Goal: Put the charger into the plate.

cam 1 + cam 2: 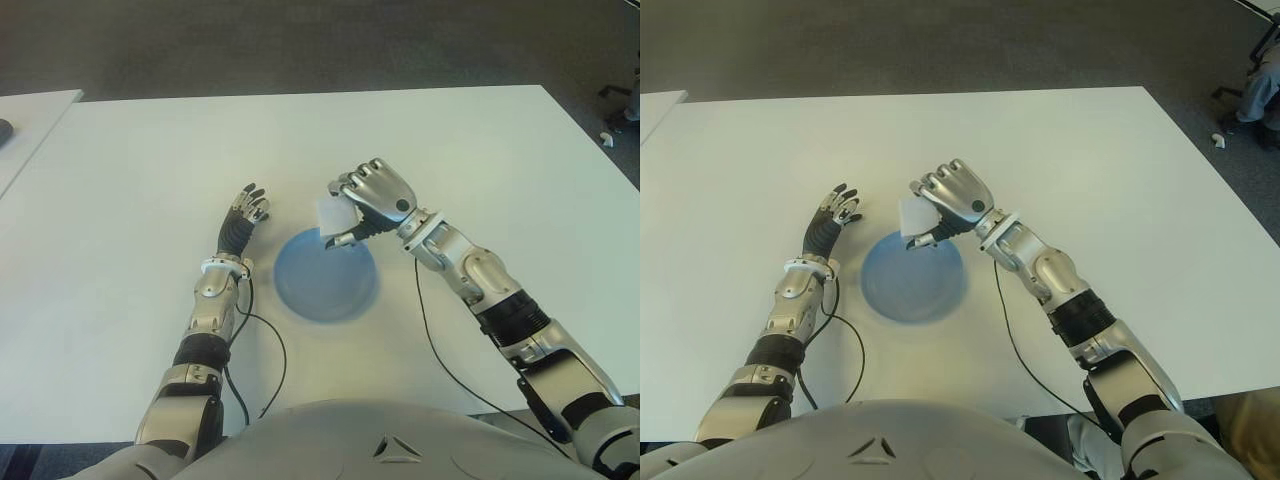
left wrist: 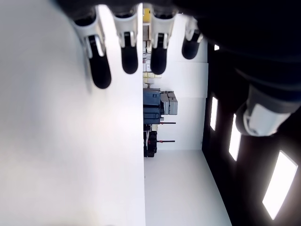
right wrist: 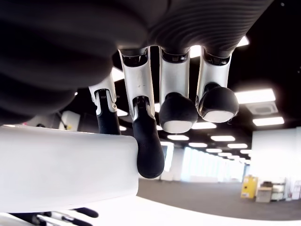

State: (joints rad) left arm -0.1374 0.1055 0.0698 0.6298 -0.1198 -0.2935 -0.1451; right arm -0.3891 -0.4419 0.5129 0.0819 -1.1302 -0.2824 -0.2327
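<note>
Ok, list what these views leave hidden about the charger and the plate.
- Charger: its near side is covered by the right hand in both eye views.
- Charger in the right wrist view: cut off by the picture's edge.
- Plate: its far rim lies under the hand and charger.

Head views evenly lit from overhead; white table [image 1: 450, 160] reads bright with little glare. Soft, faint shadow under the blue plate [image 1: 326, 278] and along both forearms. Floor beyond the table dim and grainy.

Left wrist view: strong contrast, table surface blown out to near white, ceiling light panels [image 2: 280, 188] glaring against black. Fingertips [image 2: 99, 70] close to the lens, slightly soft.

Right wrist view: backlit by ceiling lights [image 3: 263, 96]; the right hand [image 3: 164, 101] is mostly in dark shadow. Charger [image 3: 66, 169] bright, edges blurred. Far room hazy.
</note>
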